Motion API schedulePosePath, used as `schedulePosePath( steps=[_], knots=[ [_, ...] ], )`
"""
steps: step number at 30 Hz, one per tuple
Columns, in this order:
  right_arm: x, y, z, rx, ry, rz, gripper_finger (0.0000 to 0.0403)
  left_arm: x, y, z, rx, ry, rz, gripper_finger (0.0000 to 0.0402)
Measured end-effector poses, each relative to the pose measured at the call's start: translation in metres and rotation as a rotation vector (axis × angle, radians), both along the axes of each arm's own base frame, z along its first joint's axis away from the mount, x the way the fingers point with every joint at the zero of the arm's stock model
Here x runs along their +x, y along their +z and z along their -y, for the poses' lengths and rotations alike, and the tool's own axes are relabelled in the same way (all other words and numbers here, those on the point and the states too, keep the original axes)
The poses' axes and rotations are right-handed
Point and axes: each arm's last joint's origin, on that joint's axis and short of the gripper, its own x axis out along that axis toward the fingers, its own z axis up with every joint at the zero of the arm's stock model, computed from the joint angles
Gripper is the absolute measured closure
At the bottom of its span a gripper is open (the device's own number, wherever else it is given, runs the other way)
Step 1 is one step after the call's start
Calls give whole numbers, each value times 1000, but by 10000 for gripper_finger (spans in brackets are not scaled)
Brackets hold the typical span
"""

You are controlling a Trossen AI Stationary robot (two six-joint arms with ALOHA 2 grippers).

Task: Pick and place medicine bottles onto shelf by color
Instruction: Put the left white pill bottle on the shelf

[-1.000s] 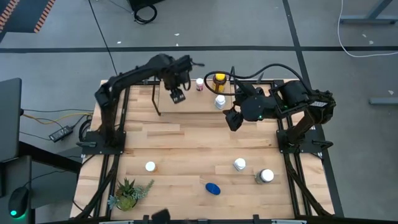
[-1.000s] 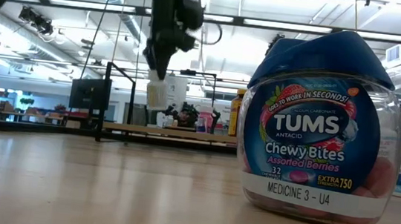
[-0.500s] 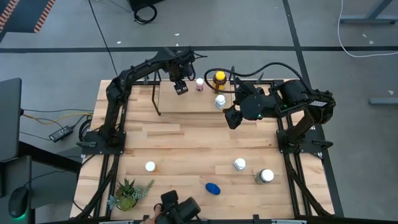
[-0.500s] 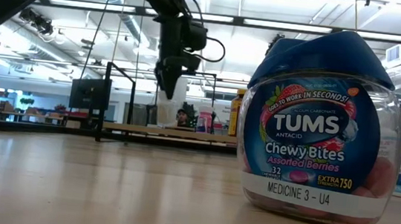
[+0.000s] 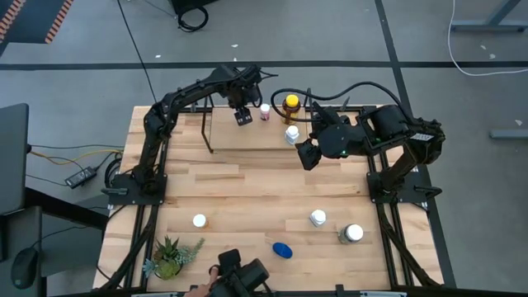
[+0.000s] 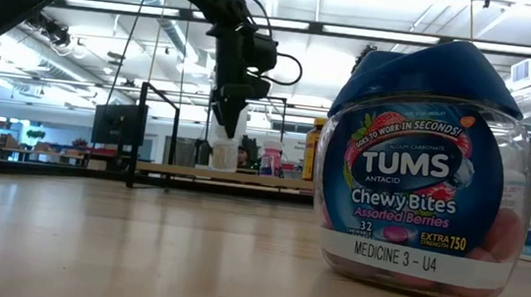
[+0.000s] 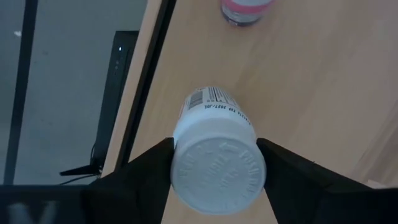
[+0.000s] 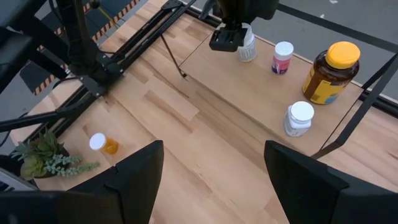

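My left gripper [image 5: 242, 116] is over the left part of the shelf [image 5: 247, 139] at the table's far edge, shut on a white medicine bottle [image 7: 217, 168]. A pink-and-white bottle [image 5: 265, 111], an amber bottle with a yellow cap [image 5: 290, 105] and a white bottle [image 5: 292, 134] stand on the shelf plank. My right gripper [image 5: 307, 155] hovers open just in front of the shelf's right half. Standing on the table near its near edge are an orange bottle with a white cap [image 5: 199, 221], a white one [image 5: 318, 218], a clear-greyish one [image 5: 351, 233] and a blue one [image 5: 282, 249]. My left gripper pinches the white bottle between its two fingers at the cap and upper body [image 7: 186, 158], one finger [image 7: 152, 171] on each side. The fingers come from above, pointing down. The bottle hangs upright, its base [image 6: 221, 167] at the shelf plank; whether it touches, I cannot tell.
A potted green plant [image 5: 169, 257] stands at the near left corner. A dark object [image 5: 239, 276] shows at the near edge. The shelf's black wire end frames [image 5: 206, 132] rise at both ends. In the low view the blue-capped Tums bottle [image 6: 421, 175] fills the foreground.
My left gripper carried the white bottle toward the table's far edge and slightly right, over the shelf, then lowered it down to the plank beside the pink-and-white bottle. It has stayed shut on the bottle. A dark object has come in at the near edge.
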Motion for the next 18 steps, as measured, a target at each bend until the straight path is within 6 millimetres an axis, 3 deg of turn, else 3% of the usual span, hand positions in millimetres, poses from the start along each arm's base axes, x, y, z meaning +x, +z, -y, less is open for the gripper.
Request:
schedulePosePath(
  steps=[9,18],
  knots=[
    [0,0,0,1,0,0,119,2,0,-1,21,1,7,180],
    [0,0,0,0,0,-1,119,2,-1,0,18,11,6,125]
  ],
)
